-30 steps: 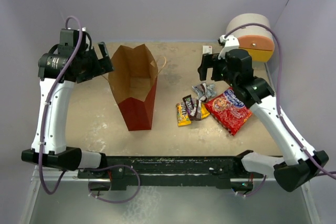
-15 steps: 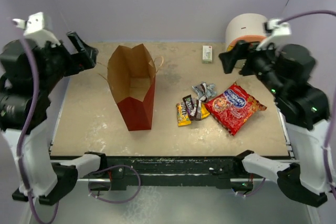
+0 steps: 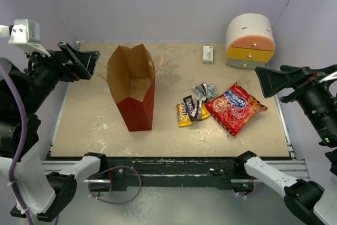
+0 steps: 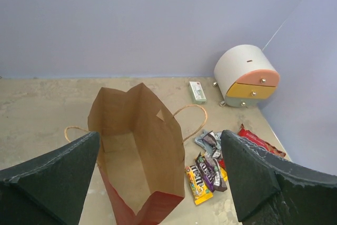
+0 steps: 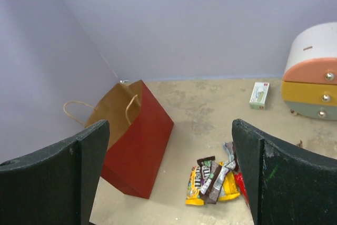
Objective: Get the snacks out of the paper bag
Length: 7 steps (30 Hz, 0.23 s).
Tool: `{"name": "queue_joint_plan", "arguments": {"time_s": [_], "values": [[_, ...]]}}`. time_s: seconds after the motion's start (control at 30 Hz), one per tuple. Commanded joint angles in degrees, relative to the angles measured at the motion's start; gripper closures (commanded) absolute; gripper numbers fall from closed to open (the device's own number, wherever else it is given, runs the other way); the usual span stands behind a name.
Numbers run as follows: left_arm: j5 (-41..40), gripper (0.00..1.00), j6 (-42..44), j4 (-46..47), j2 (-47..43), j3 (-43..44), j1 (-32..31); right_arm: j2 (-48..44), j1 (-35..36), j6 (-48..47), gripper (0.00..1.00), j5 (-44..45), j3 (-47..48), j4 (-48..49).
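Observation:
The paper bag (image 3: 138, 111) stands open on the table left of centre, red outside and brown inside; its inside shows no snacks in the left wrist view (image 4: 139, 146). It also shows in the right wrist view (image 5: 138, 140). The red crisp packet (image 3: 234, 107) lies flat on the table to the right. Beside it lie yellow, dark brown and silver candy bars (image 3: 192, 109), also seen in both wrist views (image 4: 206, 175) (image 5: 213, 180). My left gripper (image 3: 81, 62) is open and empty, high at the left. My right gripper (image 3: 274, 77) is open and empty, high at the right.
A white round-topped mini chest (image 3: 251, 38) with orange and yellow drawers stands at the back right corner. A small white and green box (image 3: 208, 54) lies left of it. Purple walls close in the back and both sides.
Both arms have lifted up and swung outward, away from the bag and the snacks. The bag, crisp packet and candy bars have not moved.

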Motion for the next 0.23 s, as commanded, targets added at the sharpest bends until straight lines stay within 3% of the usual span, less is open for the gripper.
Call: {"name": "queue_joint_plan", "arguments": {"time_s": [0.0, 0.2], "values": [[0.11, 0.01, -0.55, 0.91, 1.94, 1.76, 0.24, 2.61, -0.23, 2.67, 0.01, 2.3, -0.77, -0.71], [-0.17, 0.01, -0.46, 0.06, 1.82, 1.78, 0.24, 0.02, -0.23, 2.35, 0.0, 4.55, -3.47, 3.35]]}}
